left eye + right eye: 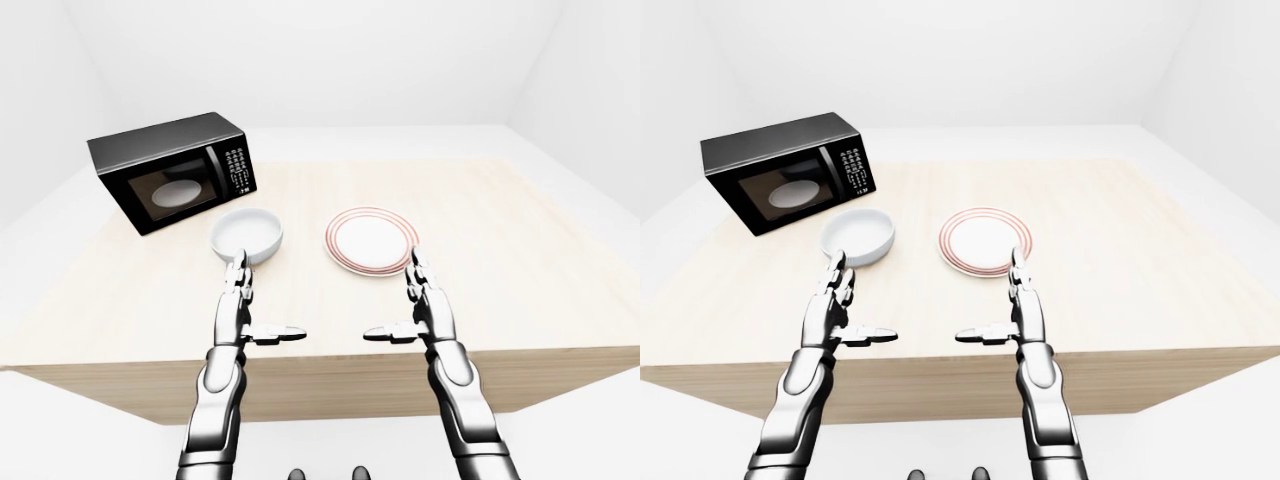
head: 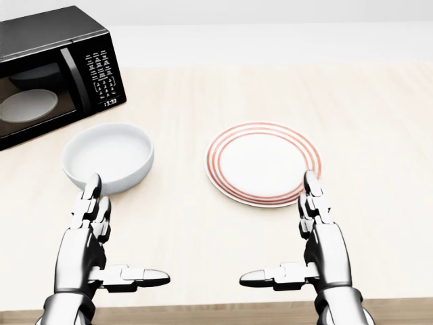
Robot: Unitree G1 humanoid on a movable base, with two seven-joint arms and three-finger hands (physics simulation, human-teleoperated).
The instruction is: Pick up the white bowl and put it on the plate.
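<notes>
- White bowl (image 2: 108, 158): upright on the desk (image 2: 379, 122), just left of the plate (image 2: 263, 162) in the head view, not touching it, empty.
- Plate: flat on the desk, red rings round the rim, nothing on it.
- Microwave (image 2: 51, 71): above and left of the plate, beyond the white bowl, door closed.
- Left robot hand (image 2: 95, 238): held over the desk below the white bowl, well left of the plate; fingers spread apart, thumb pointed toward the plate side, fingertips overlapping the bowl's near rim in view, nothing gripped.
- Right robot hand (image 2: 318, 233): just below the plate's lower right rim; fingers spread apart, empty.
</notes>
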